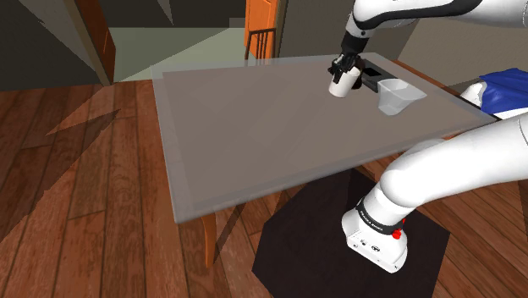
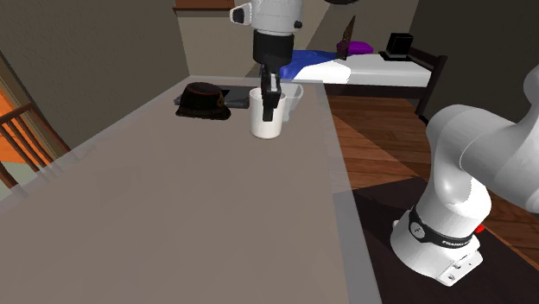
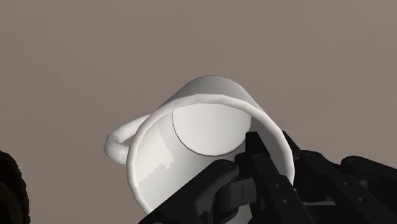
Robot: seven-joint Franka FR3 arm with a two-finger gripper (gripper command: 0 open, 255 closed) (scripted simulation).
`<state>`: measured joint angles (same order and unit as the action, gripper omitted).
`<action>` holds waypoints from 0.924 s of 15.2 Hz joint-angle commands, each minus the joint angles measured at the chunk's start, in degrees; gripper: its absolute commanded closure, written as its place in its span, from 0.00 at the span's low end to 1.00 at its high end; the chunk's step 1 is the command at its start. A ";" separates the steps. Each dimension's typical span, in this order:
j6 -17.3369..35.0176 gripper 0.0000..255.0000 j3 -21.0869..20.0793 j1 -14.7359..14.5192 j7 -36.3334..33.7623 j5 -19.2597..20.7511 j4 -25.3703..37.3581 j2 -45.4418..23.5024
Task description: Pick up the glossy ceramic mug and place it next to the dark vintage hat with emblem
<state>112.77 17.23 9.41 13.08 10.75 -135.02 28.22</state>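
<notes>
Mug (image 3: 203,127): white, open mouth toward the camera.
Gripper (image 3: 273,153): black, one finger inside, clamping the wall.
Table (image 3: 95,51): grey-brown.
Hat (image 3: 9,191): dark edge beyond the handle.

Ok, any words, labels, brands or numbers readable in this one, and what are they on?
Nothing can be read in these pictures.
Pale lettering on the black band round the arm's lowest joint, above the stand: too small to read.
The white mug: no print on the sides that show.
The dark hat: its emblem cannot be made out, and no text shows.
</notes>
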 commanded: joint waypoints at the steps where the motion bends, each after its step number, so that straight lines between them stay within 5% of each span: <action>1: -1.69 1.00 -0.20 -0.05 0.08 -0.12 1.41 0.28; 10: -8.02 1.00 -0.88 -0.32 0.43 -0.69 7.56 0.45; 14: -6.74 1.00 3.28 -0.16 5.38 -1.63 14.24 -7.09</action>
<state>105.71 19.50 9.17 17.19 9.35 -122.24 22.80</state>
